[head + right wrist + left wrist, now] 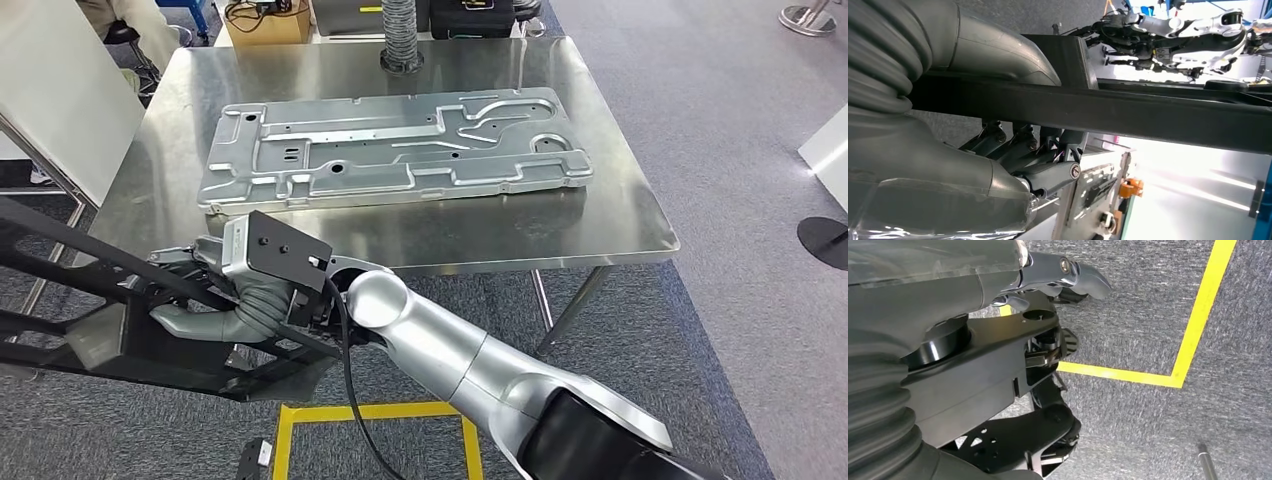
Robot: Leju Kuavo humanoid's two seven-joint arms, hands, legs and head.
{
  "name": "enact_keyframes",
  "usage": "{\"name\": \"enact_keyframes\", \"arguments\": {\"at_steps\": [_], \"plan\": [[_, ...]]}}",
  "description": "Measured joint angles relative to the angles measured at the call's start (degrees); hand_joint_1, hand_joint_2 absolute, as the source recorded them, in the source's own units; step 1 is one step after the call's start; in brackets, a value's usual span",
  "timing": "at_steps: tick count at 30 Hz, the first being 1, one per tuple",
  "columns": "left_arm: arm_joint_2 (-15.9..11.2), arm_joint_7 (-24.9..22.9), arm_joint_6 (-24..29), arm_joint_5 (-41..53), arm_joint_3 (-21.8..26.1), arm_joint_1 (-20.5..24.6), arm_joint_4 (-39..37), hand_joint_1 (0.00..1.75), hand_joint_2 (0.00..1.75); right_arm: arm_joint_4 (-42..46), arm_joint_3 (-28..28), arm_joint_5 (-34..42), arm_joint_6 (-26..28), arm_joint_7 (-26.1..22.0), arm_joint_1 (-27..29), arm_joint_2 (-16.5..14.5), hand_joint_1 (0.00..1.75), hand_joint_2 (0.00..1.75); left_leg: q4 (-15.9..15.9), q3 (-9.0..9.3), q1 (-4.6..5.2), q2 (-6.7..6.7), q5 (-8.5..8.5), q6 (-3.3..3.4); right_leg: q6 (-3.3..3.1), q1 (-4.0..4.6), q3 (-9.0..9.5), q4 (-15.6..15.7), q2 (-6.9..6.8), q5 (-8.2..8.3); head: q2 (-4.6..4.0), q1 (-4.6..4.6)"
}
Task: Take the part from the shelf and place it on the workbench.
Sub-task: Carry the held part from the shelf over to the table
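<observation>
While right hand (215, 300) grips black frame part (130, 340) at lower left of frame, short of bench (620, 215), placing still left. Stamped metal panel (395, 150) lies on bench centre. Left hand (1048, 280): away from black part, empty.

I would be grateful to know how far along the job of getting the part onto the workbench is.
One stamped metal panel already lies flat on the steel workbench. In hand: the right hand grips a black frame part below the bench's near edge; the left hand is empty. Left: setting it on the bench.
</observation>
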State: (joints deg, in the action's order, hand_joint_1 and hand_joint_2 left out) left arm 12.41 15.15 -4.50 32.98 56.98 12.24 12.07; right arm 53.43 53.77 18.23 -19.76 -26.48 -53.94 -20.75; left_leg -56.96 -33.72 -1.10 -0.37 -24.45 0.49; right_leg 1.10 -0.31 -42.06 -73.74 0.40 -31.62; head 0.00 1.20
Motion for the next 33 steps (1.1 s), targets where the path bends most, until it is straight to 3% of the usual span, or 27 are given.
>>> {"name": "enact_keyframes", "arguments": {"at_steps": [2, 4, 6, 9, 10, 12, 13, 14, 15, 16, 18, 19, 20, 24, 26, 28, 29, 30, 31, 33], "plan": [[0.0, 0.0, 0.0, 0.0, 0.0, 0.0, 0.0, 0.00, 1.75, 0.0, 0.0, 0.0, 0.0, 0.0, 0.0, 0.0, 1.75, 1.75, -0.1, 0.72, 0.00, -0.13, -0.55, -0.27, -0.35, -0.03, 3.21, 8.1, -0.07, 4.99, 0.00, -0.02], [0.1, 0.0, 0.0, 0.0, 0.0, 0.0, 0.0, 0.00, 1.75, 0.0, 0.0, 0.0, 0.0, 0.0, -0.1, 0.0, 1.75, 1.75, -0.2, 1.11, 0.19, -0.16, -1.06, -0.78, -0.89, 0.22, 6.09, 14.9, -0.10, 7.76, 0.01, 0.01], [0.1, 0.0, 0.0, 0.0, 0.0, 0.1, 0.0, 0.00, 1.75, 0.0, 0.0, 0.1, 0.0, 0.0, -0.2, 0.0, 1.75, 1.75, -0.2, 1.16, 0.24, -0.13, -1.31, -1.49, -1.46, 0.55, 6.66, 16.3, 0.03, 7.75, 0.01, 0.03], [0.1, 0.0, 0.0, 0.0, 0.0, 0.1, 0.0, 0.00, 1.75, 0.0, 0.0, 0.1, 0.0, -0.1, -0.3, -0.1, 1.75, 1.75, -1.3, 1.02, 0.02, -0.03, -2.36, -2.46, -2.33, 0.29, 7.36, 17.0, 0.11, 7.75, 0.00, 0.08], [0.1, 0.0, 0.0, 0.0, 0.0, 0.1, 0.0, 0.00, 1.75, 0.0, 0.0, 0.2, -0.1, -0.1, -0.4, -0.1, 1.75, 1.75, -3.5, 0.08, -0.02, 0.01, -3.56, -2.71, -2.59, 0.15, 7.70, 17.3, 0.06, 7.73, 0.00, 0.13], [0.1, 0.0, 0.0, -0.1, 0.0, 0.1, 0.0, 0.00, 1.75, 0.0, 0.0, 0.3, -0.1, -0.1, -0.5, -0.1, 1.75, 1.75, -11.1, -3.79, -0.11, 0.05, -6.93, -3.05, -2.97, 0.17, 8.02, 17.3, -0.02, 7.46, 0.00, 0.20], [0.1, 0.0, 0.0, -0.1, 0.0, 0.0, 0.0, 0.00, 1.75, -0.1, 0.0, 0.3, -0.2, -0.1, -0.4, -0.1, 1.75, 1.75, -14.8, -5.91, -0.14, 0.05, -8.05, -3.16, -3.06, 0.22, 8.09, 17.3, -0.02, 7.30, 0.00, 0.18], [0.1, 0.0, 0.0, -0.1, 0.0, -0.1, 0.0, 0.00, 1.75, -0.2, 0.0, 0.3, -0.2, -0.1, -0.3, -0.1, 1.75, 1.75, -16.8, -7.34, -0.14, 0.05, -8.14, -3.21, -3.10, 0.27, 8.18, 17.1, 0.01, 7.10, 0.00, 0.18], [0.0, 0.0, 0.0, -0.1, 0.0, -0.1, 0.0, 0.00, 1.75, -0.2, 0.0, 0.3, -0.2, -0.1, -0.2, -0.1, 1.75, 1.75, -16.4, -7.58, -0.14, 0.05, -6.94, -3.17, -3.07, 0.29, 8.33, 17.0, 0.06, 6.85, 0.00, 0.19], [0.0, 0.0, 0.0, -0.1, 0.0, -0.1, 0.0, 0.00, 1.75, -0.3, 0.0, 0.3, -0.2, -0.1, -0.2, -0.2, 1.75, 1.75, -13.6, -6.61, -0.14, 0.06, -4.69, -3.05, -3.00, 0.30, 8.62, 16.8, 0.12, 6.53, 0.00, 0.19], [0.0, 0.0, 0.0, -0.1, 0.0, -0.1, 0.0, 0.00, 1.75, -0.3, 0.0, 0.3, -0.3, -0.1, -0.2, -0.2, 1.75, 1.75, -5.2, -2.93, 0.00, 0.09, -0.42, -2.63, -2.67, 0.38, 9.29, 16.6, 0.18, 5.85, 0.00, 0.15], [0.0, 0.0, 0.0, -0.1, 0.0, -0.1, 0.0, 0.00, 1.75, -0.3, 0.0, 0.3, -0.3, -0.1, -0.3, -0.1, 1.75, 1.75, -2.3, -1.54, 0.14, 0.07, 0.57, -2.33, -2.43, 0.45, 9.45, 16.5, 0.20, 5.65, 0.01, 0.15], [0.0, 0.0, 0.0, -0.1, 0.0, 0.0, 0.0, 0.00, 1.75, -0.3, 0.0, 0.3, -0.3, -0.1, -0.3, -0.1, 1.75, 1.75, -0.8, -0.86, 0.30, 0.05, 0.73, -2.06, -2.17, 0.52, 9.47, 16.5, 0.20, 5.54, 0.01, 0.09], [0.0, 0.0, 0.1, -0.1, 0.0, 0.0, 0.0, 0.00, 1.75, -0.3, 0.0, 0.3, -0.3, -0.1, -0.5, -0.1, 1.75, 1.75, -0.1, -0.54, 0.19, 0.00, 0.53, -0.86, -0.98, 0.49, 9.06, 15.8, 0.12, 4.79, 0.00, -0.08], [0.1, 0.0, 0.1, -0.1, 0.0, 0.1, 0.0, 0.00, 1.75, -0.3, 0.0, 0.3, -0.1, -0.1, -0.6, -0.2, 1.75, 1.75, 0.2, -0.32, -0.03, 0.08, 0.55, -0.32, -0.45, 0.39, 6.48, 10.6, 0.01, 2.16, 0.00, -0.16], [0.0, 0.0, 0.1, 0.0, 0.0, 0.1, 0.0, 0.00, 1.75, -0.4, 0.0, 0.2, 0.0, -0.1, -0.5, -0.1, 1.75, 1.75, 0.2, -0.29, 0.01, 0.12, 0.39, -0.04, -0.13, 0.23, 1.89, 2.4, -0.02, -0.95, 0.00, -0.19], [0.0, -0.1, 0.1, 0.0, 0.0, 0.1, 0.0, 0.00, 1.75, -0.5, 0.0, 0.0, 0.1, -0.1, -0.4, 0.0, 1.75, 1.75, 0.2, -0.24, 0.03, 0.10, 0.28, 0.00, -0.05, 0.14, 0.15, -0.3, -0.03, -1.35, 0.00, -0.18], [0.0, -0.1, 0.1, 0.0, 0.0, 0.1, 0.0, 0.00, 1.75, -0.6, 0.0, -0.1, 0.1, -0.1, -0.3, 0.1, 1.75, 1.75, 0.1, -0.13, 0.03, 0.05, 0.13, -0.01, -0.04, 0.07, -0.51, -0.8, -0.03, -0.53, 0.00, -0.19], [0.0, -0.1, 0.1, 0.0, 0.0, 0.1, 0.0, 0.00, 1.75, -0.6, 0.0, -0.3, 0.2, -0.1, -0.3, 0.1, 1.75, 1.75, 0.0, 0.06, 0.03, -0.02, -0.08, -0.07, -0.13, 0.01, 0.14, 1.4, -0.04, 1.42, 0.00, -0.19], [0.1, -0.1, 0.0, 0.0, 0.0, 0.0, 0.0, 0.00, 1.75, -0.7, -0.1, -0.7, 0.2, -0.1, -0.4, 0.1, 1.75, 1.75, -0.2, 0.60, 0.07, -0.13, -0.61, -0.38, -0.61, 0.06, 3.72, 9.7, -0.07, 6.01, 0.00, -0.18]]}}
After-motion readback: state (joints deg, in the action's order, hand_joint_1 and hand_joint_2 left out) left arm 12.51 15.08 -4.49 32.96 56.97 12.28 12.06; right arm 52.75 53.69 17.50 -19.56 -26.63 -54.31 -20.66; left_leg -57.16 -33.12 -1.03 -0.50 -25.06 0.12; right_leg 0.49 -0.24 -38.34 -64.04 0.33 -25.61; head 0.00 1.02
